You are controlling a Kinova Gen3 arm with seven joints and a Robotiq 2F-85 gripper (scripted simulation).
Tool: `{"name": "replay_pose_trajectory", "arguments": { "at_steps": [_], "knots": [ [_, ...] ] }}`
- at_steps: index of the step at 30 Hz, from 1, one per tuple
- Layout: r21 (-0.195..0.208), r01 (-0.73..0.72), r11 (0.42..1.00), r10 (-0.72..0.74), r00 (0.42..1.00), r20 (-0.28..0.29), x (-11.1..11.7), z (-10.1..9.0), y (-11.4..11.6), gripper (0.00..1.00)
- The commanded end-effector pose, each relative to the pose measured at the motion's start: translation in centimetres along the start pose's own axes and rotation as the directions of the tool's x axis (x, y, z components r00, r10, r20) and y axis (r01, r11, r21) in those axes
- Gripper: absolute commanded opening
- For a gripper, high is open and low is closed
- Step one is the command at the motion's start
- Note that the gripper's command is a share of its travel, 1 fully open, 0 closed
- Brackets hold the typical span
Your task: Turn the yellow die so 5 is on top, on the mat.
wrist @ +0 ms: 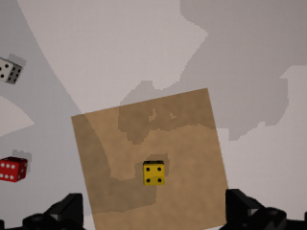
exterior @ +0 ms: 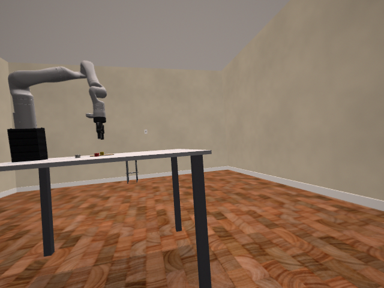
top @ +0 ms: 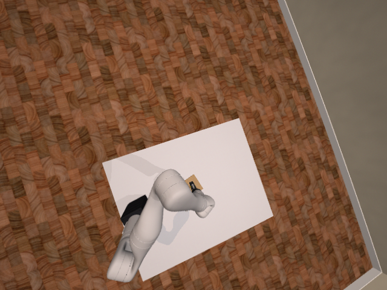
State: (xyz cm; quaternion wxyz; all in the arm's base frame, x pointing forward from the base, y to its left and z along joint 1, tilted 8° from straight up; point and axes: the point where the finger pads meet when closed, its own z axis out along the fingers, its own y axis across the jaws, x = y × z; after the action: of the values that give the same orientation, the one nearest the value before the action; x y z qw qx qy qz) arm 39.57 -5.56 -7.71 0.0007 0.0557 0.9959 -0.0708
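The yellow die (wrist: 153, 172) (exterior: 102, 153) lies flat on the tan mat (wrist: 192, 139) (top: 196, 182) (exterior: 108, 153), inside its edges. Its upward face shows four pips in the wrist view. My gripper (wrist: 154, 207) (exterior: 99, 135) (top: 192, 186) is open and empty. It hangs well above the die, with the fingertips wide apart at the bottom of the wrist view. A red die (wrist: 12, 169) (exterior: 96, 153) and a white die (wrist: 10, 71) (exterior: 77, 155) lie on the white table (wrist: 120, 43) (top: 225, 146) (exterior: 155, 153), off the mat to the left. No die lies on another.
The arm's black base block (top: 134, 206) (exterior: 27, 144) stands on the table near its edge. My arm hides much of the mat and the dice in the overhead view. The table stands on dark legs over a wooden floor.
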Motion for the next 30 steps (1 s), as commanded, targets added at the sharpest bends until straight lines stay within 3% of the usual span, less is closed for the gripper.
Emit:
{"name": "replay_pose_trajectory", "arguments": {
  "at_steps": [1,20,30],
  "knots": [
    [0.000,-0.001,1.000,0.001,1.000,0.001,-0.05,-0.05,0.01,1.00],
    [-0.001,-0.173,0.985,0.173,0.985,0.000,0.00,0.11,0.00,1.00],
    [0.000,-0.442,0.897,0.442,0.897,-0.001,0.06,0.36,-0.02,1.00]
  ]
}}
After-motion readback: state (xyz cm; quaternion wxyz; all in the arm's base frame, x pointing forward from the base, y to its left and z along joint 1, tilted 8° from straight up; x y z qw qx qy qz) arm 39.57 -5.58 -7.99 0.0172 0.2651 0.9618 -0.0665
